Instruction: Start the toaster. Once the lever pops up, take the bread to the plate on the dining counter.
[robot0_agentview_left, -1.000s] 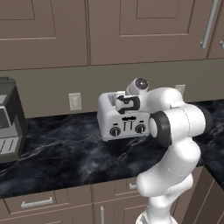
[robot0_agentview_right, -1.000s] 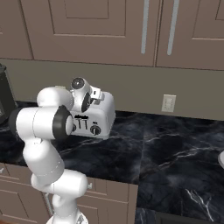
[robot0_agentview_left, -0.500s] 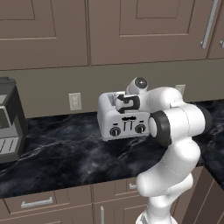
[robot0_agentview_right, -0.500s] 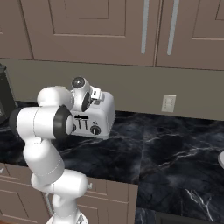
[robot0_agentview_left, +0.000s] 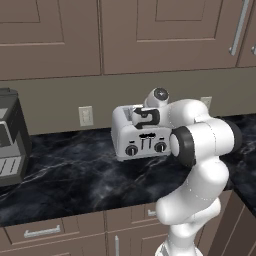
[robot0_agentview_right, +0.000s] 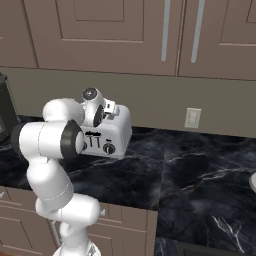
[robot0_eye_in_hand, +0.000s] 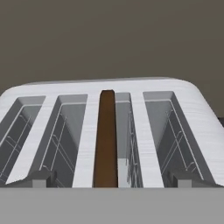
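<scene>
Hand view: end effector (robot0_eye_in_hand: 112, 178) spread wide, holding nothing, poised just above the toaster (robot0_eye_in_hand: 205, 127) top. Four slots run away from the camera. The bread (robot0_eye_in_hand: 106, 140), a dark brown slice, stands on edge in the third slot from the left, between the two fingertips (robot0_eye_in_hand: 40, 178). Left base view: toaster (robot0_agentview_left: 131, 140) sits on the black marble counter (robot0_agentview_left: 70, 175) near the wall, a dark grey appliance (robot0_agentview_left: 10, 135) well to its left.
</scene>
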